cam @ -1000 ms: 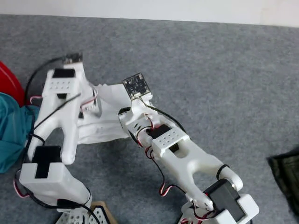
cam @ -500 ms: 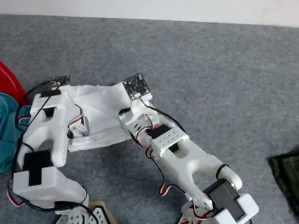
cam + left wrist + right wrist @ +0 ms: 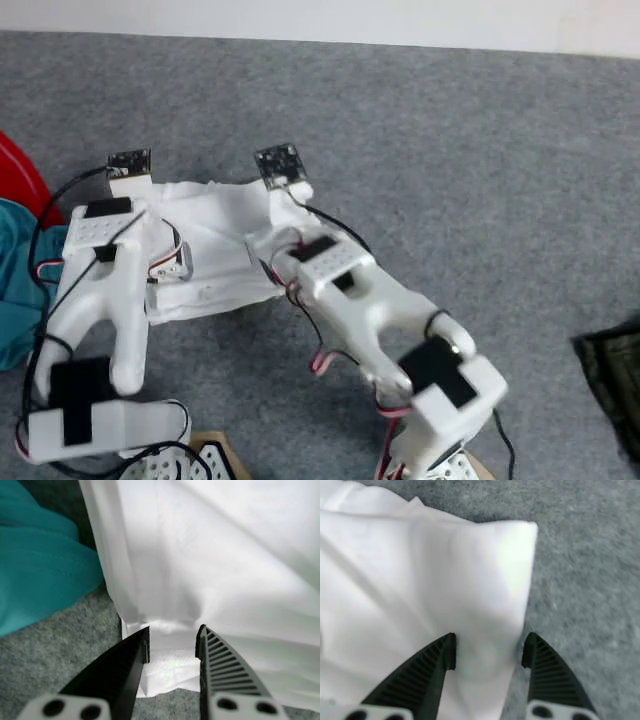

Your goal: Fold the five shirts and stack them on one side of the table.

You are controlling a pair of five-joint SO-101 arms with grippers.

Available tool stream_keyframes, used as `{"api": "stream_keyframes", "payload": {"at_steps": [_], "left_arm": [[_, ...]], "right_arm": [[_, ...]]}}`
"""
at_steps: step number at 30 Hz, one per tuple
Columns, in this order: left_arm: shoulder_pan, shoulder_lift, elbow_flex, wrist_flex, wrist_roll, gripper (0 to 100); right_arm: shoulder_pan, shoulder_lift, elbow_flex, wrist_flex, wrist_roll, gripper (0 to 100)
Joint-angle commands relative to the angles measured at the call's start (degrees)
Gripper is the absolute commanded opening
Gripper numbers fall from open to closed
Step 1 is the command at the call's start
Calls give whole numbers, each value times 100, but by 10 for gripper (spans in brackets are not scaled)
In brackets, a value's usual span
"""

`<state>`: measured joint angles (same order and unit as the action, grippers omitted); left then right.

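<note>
The white shirt (image 3: 215, 250) lies partly folded on the grey table (image 3: 450, 150), a little toward 9 o'clock from the middle. Both arms lean over it. The left claw (image 3: 173, 631) is open, its two fingers apart above the shirt's edge on the 9 o'clock side. The right claw (image 3: 490, 638) is also open, standing over the shirt's edge on the 3 o'clock side. A teal shirt (image 3: 20, 275) lies at 9 o'clock of the white one, just beside it. A dark cloth (image 3: 612, 375) lies well apart at 4 o'clock.
</note>
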<state>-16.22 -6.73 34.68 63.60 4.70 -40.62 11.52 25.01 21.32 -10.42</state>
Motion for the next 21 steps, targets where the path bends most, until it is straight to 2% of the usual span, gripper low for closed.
{"api": "stream_keyframes", "payload": {"at_steps": [1,5,8,17,19,21], "left_arm": [[101,-567,426,-527,-35,165],[92,-690,787,-914,-53,165],[92,-664,813,-967,-53,165],[-101,-655,1218,-1688,-26,165],[-163,-655,1218,-1820,-18,165],[-224,-655,1226,-1916,26,165]], "right_arm": [[136,286,-690,92,-79,228],[136,356,-760,180,-79,228],[154,356,-804,629,-62,228],[145,400,-796,699,-44,226],[136,409,-796,681,-44,190],[136,409,-804,655,-44,112]]}}
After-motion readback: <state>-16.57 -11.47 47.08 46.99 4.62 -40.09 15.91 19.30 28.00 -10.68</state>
